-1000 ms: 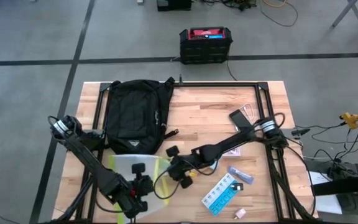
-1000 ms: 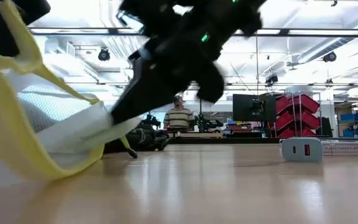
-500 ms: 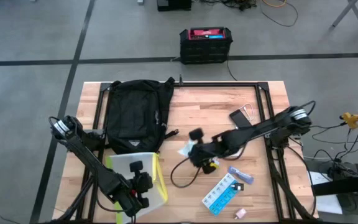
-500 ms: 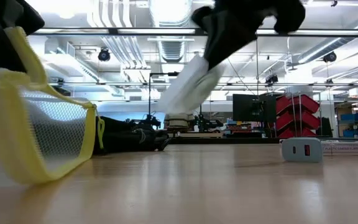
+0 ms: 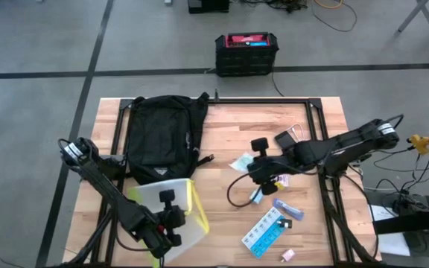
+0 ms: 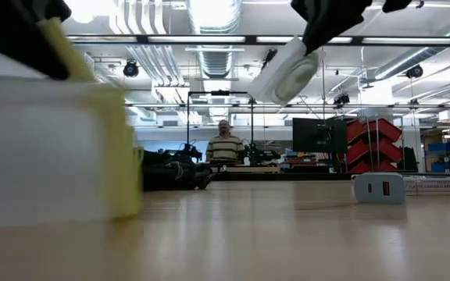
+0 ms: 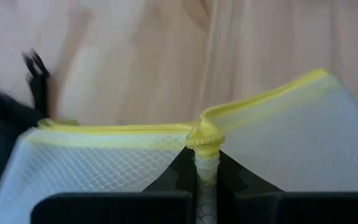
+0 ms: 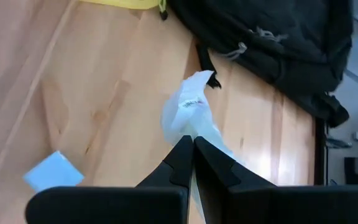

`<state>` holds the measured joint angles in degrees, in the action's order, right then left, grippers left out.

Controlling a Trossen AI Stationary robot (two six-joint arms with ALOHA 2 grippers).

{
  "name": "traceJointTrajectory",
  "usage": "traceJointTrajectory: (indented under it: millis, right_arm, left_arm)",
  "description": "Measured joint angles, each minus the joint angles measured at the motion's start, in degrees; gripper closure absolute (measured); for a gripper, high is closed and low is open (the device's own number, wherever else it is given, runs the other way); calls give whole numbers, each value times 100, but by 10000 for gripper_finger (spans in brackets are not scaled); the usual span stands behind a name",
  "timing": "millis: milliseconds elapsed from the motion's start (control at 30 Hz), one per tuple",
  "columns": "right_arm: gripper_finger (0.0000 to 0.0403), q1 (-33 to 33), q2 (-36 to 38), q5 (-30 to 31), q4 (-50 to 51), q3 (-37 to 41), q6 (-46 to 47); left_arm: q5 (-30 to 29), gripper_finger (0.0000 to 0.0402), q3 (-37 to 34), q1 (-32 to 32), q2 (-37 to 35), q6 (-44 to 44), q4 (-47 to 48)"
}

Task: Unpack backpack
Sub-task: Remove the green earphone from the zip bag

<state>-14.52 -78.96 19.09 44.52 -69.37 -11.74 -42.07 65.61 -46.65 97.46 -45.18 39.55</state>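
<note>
Your right tool (image 5: 253, 168), clamped on a white packet (image 8: 188, 112), hangs right of the backpack (image 5: 162, 138); the left tool (image 7: 206, 163) pinches the yellow-edged pouch (image 5: 171, 216).

The backpack (image 5: 161, 138) is seen in black fabric, marked with a small white logo. A translucent white mesh pouch (image 5: 171, 212) is edged in yellow, its honeycomb netting shown in the left wrist view. A clear whitish packet (image 8: 189, 113) is held against pale wood grain. A blue-and-white blister card (image 5: 266, 231) and a black-and-red box (image 5: 246, 53) are also seen.
</note>
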Motion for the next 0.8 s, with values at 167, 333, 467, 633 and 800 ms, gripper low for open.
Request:
traceJointTrajectory:
  millis: [167,333,467,633,800]
  right_arm:
    - [403,124,203,104,-20,336,21]
    - [403,191,281,109,-29,585,180]
    - [403,177,353,81,-53,851,401]
    - [403,174,451,2,-352,1357,573]
    - [403,146,468,-249,-881,1717,583]
  left_arm:
    - [-402,402,305,252,-8,667,-183]
    - [-750,402,667,533,-12,1019,-670]
    - [-1176,402,684,659,-12,1597,-1652]
    - [-1756,401,423,712,20,2489,-3126]
    - [-1896,401,222,798,115,3497,-4198]
